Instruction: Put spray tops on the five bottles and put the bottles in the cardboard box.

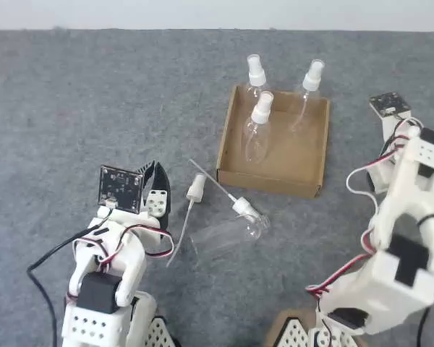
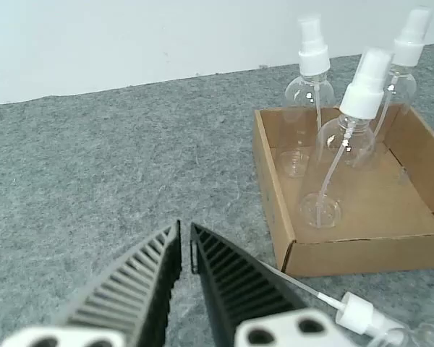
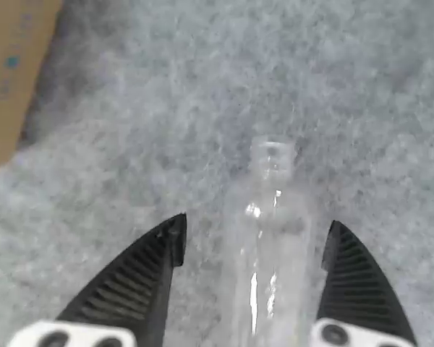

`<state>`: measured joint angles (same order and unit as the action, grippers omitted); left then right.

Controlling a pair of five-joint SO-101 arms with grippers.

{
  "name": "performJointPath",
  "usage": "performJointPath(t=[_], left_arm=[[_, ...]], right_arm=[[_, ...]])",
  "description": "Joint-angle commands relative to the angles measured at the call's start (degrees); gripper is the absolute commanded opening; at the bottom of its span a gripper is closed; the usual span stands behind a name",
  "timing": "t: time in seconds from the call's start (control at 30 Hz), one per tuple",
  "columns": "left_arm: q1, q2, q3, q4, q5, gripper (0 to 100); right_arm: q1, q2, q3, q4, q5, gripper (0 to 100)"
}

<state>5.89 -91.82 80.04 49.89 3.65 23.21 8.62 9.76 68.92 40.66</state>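
Note:
Three clear bottles with white spray tops (image 1: 261,108) (image 2: 362,90) stand in the cardboard box (image 1: 269,178) (image 2: 273,189). A topless clear bottle (image 1: 228,233) lies on the mat in front of the box. One loose spray top (image 1: 246,210) (image 2: 356,312) lies at its neck, its tube pointing away, and a second loose spray top (image 1: 196,188) lies to the left of it. My left gripper (image 1: 156,189) (image 2: 186,237) is shut and empty, left of these tops. My right gripper (image 3: 253,230) is open, its fingers on either side of another topless bottle (image 3: 271,210) lying on the mat.
Grey felt mat (image 1: 94,108) covers the table, with free room at the left and back. The right arm (image 1: 405,224) stands right of the box. A box corner (image 3: 14,65) shows in the right wrist view.

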Motion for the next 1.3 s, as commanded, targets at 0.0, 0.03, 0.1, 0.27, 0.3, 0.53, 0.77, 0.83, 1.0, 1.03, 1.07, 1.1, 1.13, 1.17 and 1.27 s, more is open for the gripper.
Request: performJointPath(t=[0.0,0.03,0.1,0.27,0.3,0.53,0.77,0.83,1.0,1.03,1.07,1.1,1.13,1.17,1.27], left_arm=[[-0.18,-0.35,-0.92,-0.35,-0.35,1],[-0.18,-0.35,-0.92,-0.35,-0.35,1],[-0.18,-0.35,-0.92,-0.35,-0.35,1],[-0.18,-0.35,-0.92,-0.35,-0.35,1],[-0.18,-0.35,-0.92,-0.35,-0.35,1],[-0.62,2.64,-6.99,4.4,-0.44,1],[-0.62,26.81,-21.49,6.33,-4.75,1],[-0.18,35.87,-24.75,6.59,-5.01,2],[-0.09,55.12,-31.34,6.24,-10.29,11],[-0.09,58.55,-32.84,6.24,-11.16,14],[0.0,61.8,-34.33,6.24,-11.87,16],[0.0,64.97,-36.0,6.24,-12.57,17],[0.0,67.96,-37.76,6.24,-12.92,17],[0.0,70.77,-39.25,6.24,-13.1,17],[0.0,78.33,-42.86,6.24,-13.36,17]], right_arm=[[2.15,5.05,-8.97,-0.57,0.09,25.1],[2.59,6.55,-9.85,-0.48,0.26,25.1],[3.65,9.01,-10.81,-0.84,0.26,25.1],[4.53,13.32,-11.87,-0.92,2.2,25.0],[4.62,14.02,-11.87,-0.84,2.81,24.9],[5.58,16.57,-11.78,-0.57,3.69,6.3],[5.58,16.13,-10.99,2.86,3.96,0.6],[5.93,16.13,-10.9,3.21,3.96,0.6],[7.43,14.81,-10.29,4.0,4.04,0.6],[7.43,13.93,-9.23,4.18,4.04,0.6],[7.34,12.62,-7.82,4.26,4.04,0.6],[7.16,10.77,-5.89,4.0,3.96,0.6],[7.08,8.84,-3.6,3.38,3.96,0.6],[6.99,6.73,-1.41,2.42,3.69,0.6],[6.46,-0.13,6.24,-2.15,3.52,0.6]])
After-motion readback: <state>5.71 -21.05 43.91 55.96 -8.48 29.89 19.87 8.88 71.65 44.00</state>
